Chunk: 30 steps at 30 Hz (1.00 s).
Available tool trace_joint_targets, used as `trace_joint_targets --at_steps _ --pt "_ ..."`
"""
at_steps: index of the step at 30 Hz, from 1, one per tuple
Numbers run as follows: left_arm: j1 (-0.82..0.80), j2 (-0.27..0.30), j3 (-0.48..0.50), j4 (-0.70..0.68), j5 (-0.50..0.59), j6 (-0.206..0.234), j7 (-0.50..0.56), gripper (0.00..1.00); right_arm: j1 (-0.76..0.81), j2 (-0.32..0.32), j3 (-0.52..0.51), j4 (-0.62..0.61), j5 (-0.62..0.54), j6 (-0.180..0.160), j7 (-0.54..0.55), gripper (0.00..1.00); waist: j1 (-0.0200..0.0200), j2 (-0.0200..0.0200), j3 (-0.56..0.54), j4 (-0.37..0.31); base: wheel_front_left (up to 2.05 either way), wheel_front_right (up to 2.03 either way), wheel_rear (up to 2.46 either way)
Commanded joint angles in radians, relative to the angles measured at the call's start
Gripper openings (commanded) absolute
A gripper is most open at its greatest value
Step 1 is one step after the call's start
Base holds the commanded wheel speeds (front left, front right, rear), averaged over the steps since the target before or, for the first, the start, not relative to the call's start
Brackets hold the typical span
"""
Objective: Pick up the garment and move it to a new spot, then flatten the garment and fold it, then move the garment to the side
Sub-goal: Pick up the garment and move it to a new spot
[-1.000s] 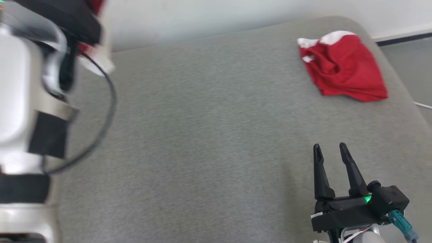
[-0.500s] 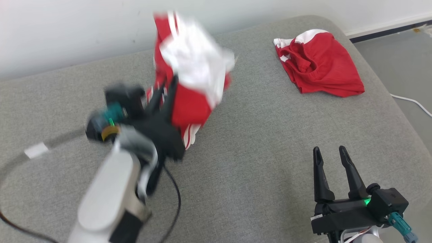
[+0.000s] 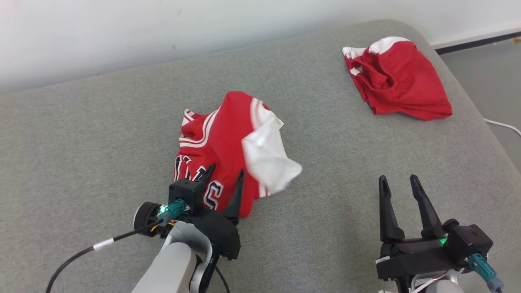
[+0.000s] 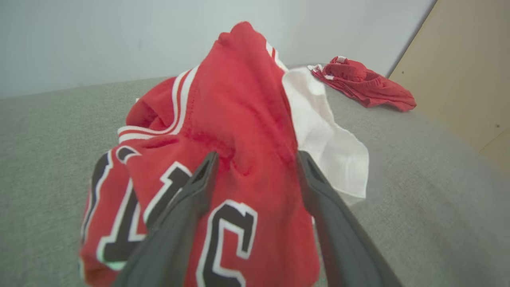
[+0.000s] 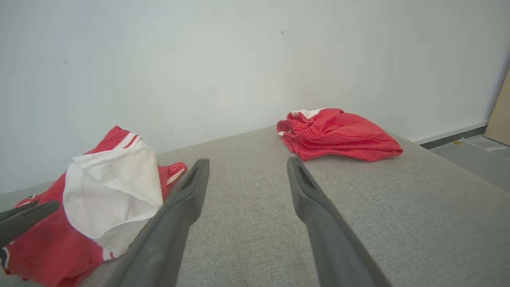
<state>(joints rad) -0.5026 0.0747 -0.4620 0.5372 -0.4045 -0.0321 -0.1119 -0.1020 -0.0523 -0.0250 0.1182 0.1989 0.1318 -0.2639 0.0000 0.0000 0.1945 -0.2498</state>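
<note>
**Jersey lies dead ahead of the left gripper, heaped and ready to flatten**

Nearest the robot, the left gripper sits low on the grey cushion. Its two dark fingers are spread wide and pinch nothing. Their tips straddle the near edge of the red jersey, over the black-and-white lettering (the left wrist view shows cloth between the fingers but no grip on it). The right gripper is also spread wide and empty. It hovers well apart from the jersey on the right side, fingers pointing away from the robot.

The jersey is a crumpled heap near the middle of the cushion. Its long axis runs away from the robot, from the lettered hem at the left fingertips to a humped red fold at the far end. A white panel flops off the side facing the right gripper.

Judging by this, the move to a new spot looks done and flattening comes next. The left arm is much the nearer, and the right would have to cross bare cushion to reach the white panel.

Farther off, at the far right corner, lie red shorts, well clear of the jersey. Beyond them is the pale wall.
</note>
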Motion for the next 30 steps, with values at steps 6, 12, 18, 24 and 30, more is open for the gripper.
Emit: trace_joint_targets --at_steps 6,12,18,24,30 --pt "-0.028 0.002 0.004 -0.039 0.011 0.016 -0.062 1.0 0.022 0.0 -0.012 -0.011 -0.005 -0.003 0.0 1.0 0.0 0.0 -0.037 0.053 0.0 0.0 0.0" --pt "-0.002 0.051 0.04 -0.094 0.015 0.049 -0.097 1.0 0.037 -0.003 -0.023 -0.022 -0.007 -0.003 0.0 1.0 0.0 0.0 -0.074 0.112 0.0 0.0 0.0" --pt "0.049 0.119 0.095 -0.159 0.019 0.089 -0.126 1.0 0.046 -0.003 -0.03 -0.029 -0.011 -0.003 0.0 1.0 0.0 0.0 -0.095 0.176 0.0 0.0 0.0" --pt "0.128 0.187 0.132 -0.217 0.02 0.122 -0.132 1.0 0.061 -0.002 -0.039 -0.025 -0.017 -0.003 0.0 1.0 0.0 0.0 -0.113 0.232 0.0 0.0 0.0" --pt "0.232 0.242 0.171 -0.275 0.005 0.154 -0.134 1.0 0.078 -0.002 -0.046 -0.017 -0.019 -0.003 0.0 1.0 0.0 0.0 -0.136 0.272 0.0 0.0 0.0"
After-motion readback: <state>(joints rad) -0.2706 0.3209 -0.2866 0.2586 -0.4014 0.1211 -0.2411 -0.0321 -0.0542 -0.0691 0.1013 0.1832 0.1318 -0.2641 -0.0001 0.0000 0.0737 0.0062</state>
